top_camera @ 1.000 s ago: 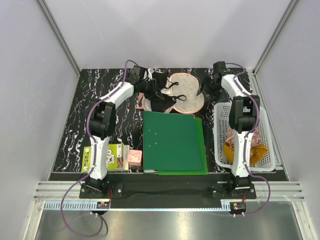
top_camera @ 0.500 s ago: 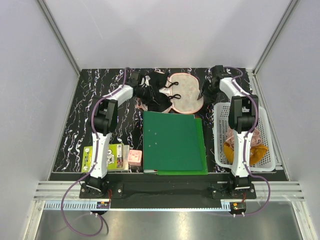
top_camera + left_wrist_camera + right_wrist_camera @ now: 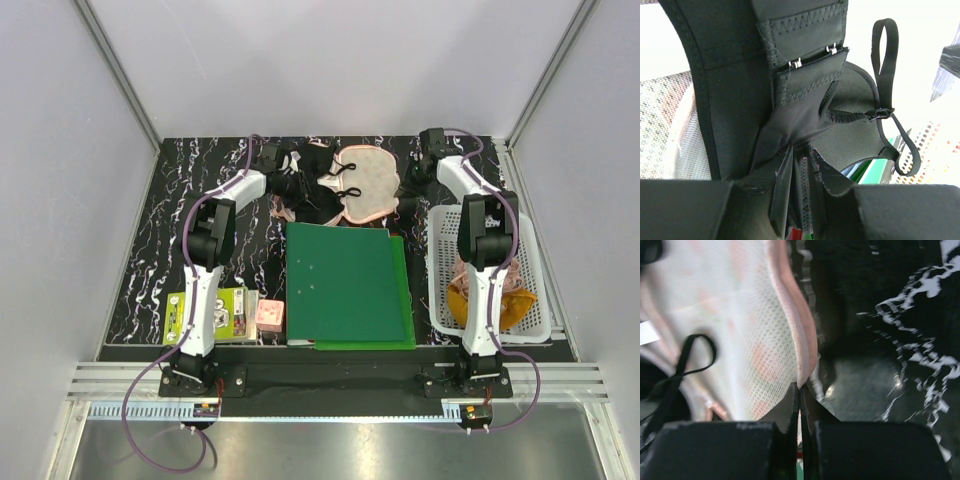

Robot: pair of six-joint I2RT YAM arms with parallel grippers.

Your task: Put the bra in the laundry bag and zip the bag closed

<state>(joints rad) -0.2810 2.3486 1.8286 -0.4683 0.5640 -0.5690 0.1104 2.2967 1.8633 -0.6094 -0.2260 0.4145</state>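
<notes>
The left gripper (image 3: 801,156) has its jaws closed on a bunch of black fabric of the bra (image 3: 790,100), whose hook fastening and one thin strap loop (image 3: 886,60) show in the left wrist view. From above, the bra (image 3: 312,185) sits over the left part of the laundry bag (image 3: 372,180), at the far middle of the black marbled table (image 3: 190,200), with two strap loops lying on the bag's pale inside. The bag is open, its mesh lining turned up. The right gripper (image 3: 800,390) is at the bag's right side, its jaws pressed together on the peach-pink rim (image 3: 799,340) of the bag; a black strap (image 3: 690,352) lies on the lining to the left in that view. A green folder (image 3: 345,285) lies just on the near side of the bag. A white basket (image 3: 438,270) stands at the right edge of the table and holds a mustard cloth (image 3: 462,300). A small pink block (image 3: 270,316) and a green booklet (image 3: 232,310) lie near the left arm's base.
</notes>
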